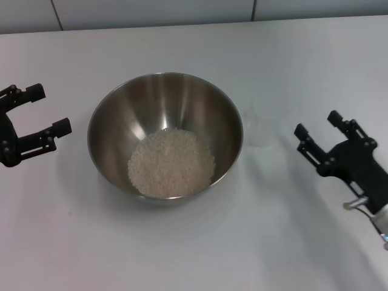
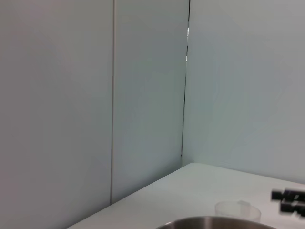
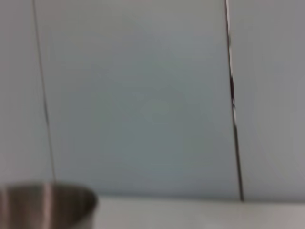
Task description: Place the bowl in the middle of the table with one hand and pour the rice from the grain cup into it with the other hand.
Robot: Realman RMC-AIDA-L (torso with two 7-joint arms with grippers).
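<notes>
The steel bowl (image 1: 165,134) stands in the middle of the white table (image 1: 182,254), with a pale heap of rice (image 1: 171,162) on its bottom. Just right of the bowl stands the clear grain cup (image 1: 257,125), upright and looking empty. My left gripper (image 1: 37,112) hovers open to the left of the bowl, holding nothing. My right gripper (image 1: 320,130) is open to the right of the cup, apart from it. The left wrist view shows the bowl's rim (image 2: 219,222), the cup (image 2: 237,210) behind it, and the right gripper's fingertips (image 2: 289,200). The right wrist view catches the bowl's side (image 3: 47,205).
A tiled white wall (image 1: 182,12) runs along the far edge of the table. Bare tabletop lies in front of the bowl and around both grippers.
</notes>
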